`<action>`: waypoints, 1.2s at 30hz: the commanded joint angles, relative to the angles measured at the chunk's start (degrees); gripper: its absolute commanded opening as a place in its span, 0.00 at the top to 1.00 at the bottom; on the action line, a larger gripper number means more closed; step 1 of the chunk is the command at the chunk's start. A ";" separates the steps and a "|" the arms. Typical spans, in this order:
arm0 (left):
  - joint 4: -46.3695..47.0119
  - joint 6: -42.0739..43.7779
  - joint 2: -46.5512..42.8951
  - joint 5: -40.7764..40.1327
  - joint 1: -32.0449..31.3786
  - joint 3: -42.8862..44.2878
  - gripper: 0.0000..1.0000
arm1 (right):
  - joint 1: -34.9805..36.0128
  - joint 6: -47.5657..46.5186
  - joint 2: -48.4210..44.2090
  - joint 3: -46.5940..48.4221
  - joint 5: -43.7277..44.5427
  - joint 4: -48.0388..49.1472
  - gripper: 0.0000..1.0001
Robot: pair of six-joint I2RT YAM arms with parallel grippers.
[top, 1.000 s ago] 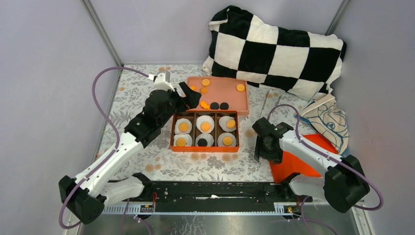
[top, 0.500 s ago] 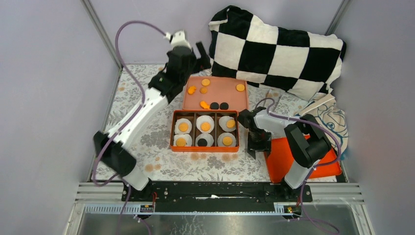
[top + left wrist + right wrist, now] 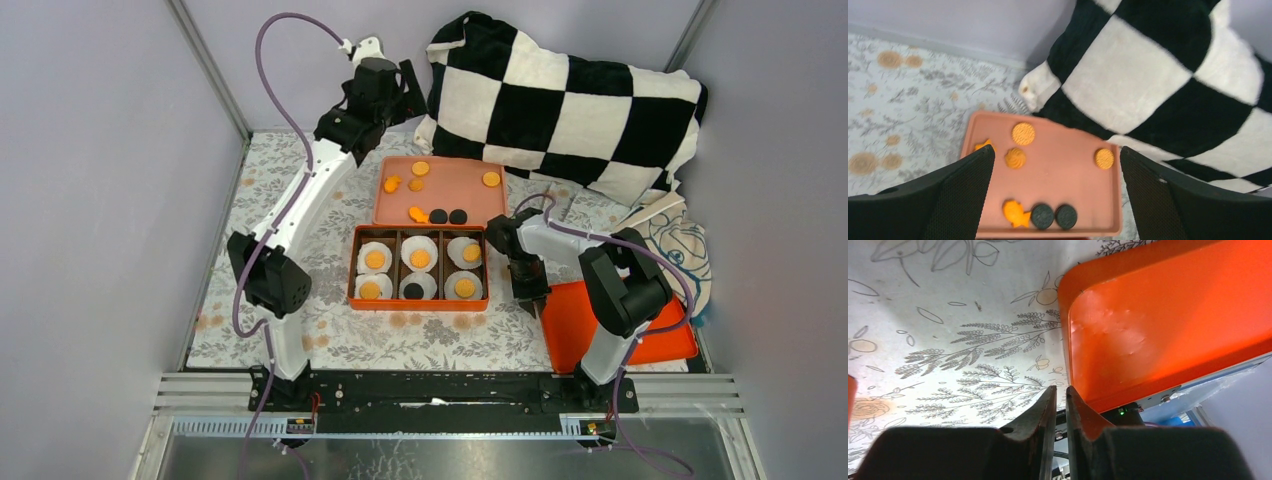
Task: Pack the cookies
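**Orange box full; right claw at the lid corner**

1. Cookies. One sits in each of six white paper liners inside the orange compartment box, at the centre of the overhead view. Five of these are orange and one is black. Seven more, five orange and two black, lie loose on the pink tray touching the box's far side.

2. Left gripper. Its jaws stand wide with nothing between them. It is held high at upper centre, looking down on the pink tray, just beside the checked pillow.

3. Right gripper. Its jaws are narrowed to a slit and sit low at the corner of the glossy orange lid, right of centre in the overhead view, on the floral tablecloth. Whether the rim is actually pinched cannot be told.

4. Step in hand, as judged. Every cup holds a cookie, so filling looks finished and closing the box comes next.

5. Next move, as judged. The right gripper needs a firm pinch on the thin rim before it lifts. The lid then has to travel left and settle squarely over the box. The glossy rim could slip from so narrow a bite.
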 commanded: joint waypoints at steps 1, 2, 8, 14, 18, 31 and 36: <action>3.77 0.09 -5.32 -2.48 1.07 -9.48 0.01 | -0.26 -1.43 0.61 3.13 1.87 0.25 0.81; 5.19 -0.69 -7.20 -2.22 1.41 -12.72 0.01 | -0.20 -1.55 1.37 3.65 2.13 0.44 0.79; 10.08 -4.50 -20.66 -0.55 1.55 -31.41 0.01 | -0.28 2.42 1.36 6.72 4.92 -1.65 0.47; 15.93 -8.52 -41.70 0.58 0.42 -54.40 0.01 | -1.93 9.24 -7.46 -3.49 -4.92 10.44 0.46; 14.86 -9.40 -53.95 0.90 -1.55 -61.03 0.01 | -2.74 12.38 -12.22 -11.87 -5.91 16.62 0.46; 7.08 -10.91 -71.07 3.87 -2.84 -68.09 0.01 | -3.00 13.94 -19.44 -13.75 4.89 14.33 0.45; 5.72 -11.29 -76.47 3.50 -2.84 -69.83 0.01 | -3.00 13.02 -18.27 -15.66 2.57 15.01 0.45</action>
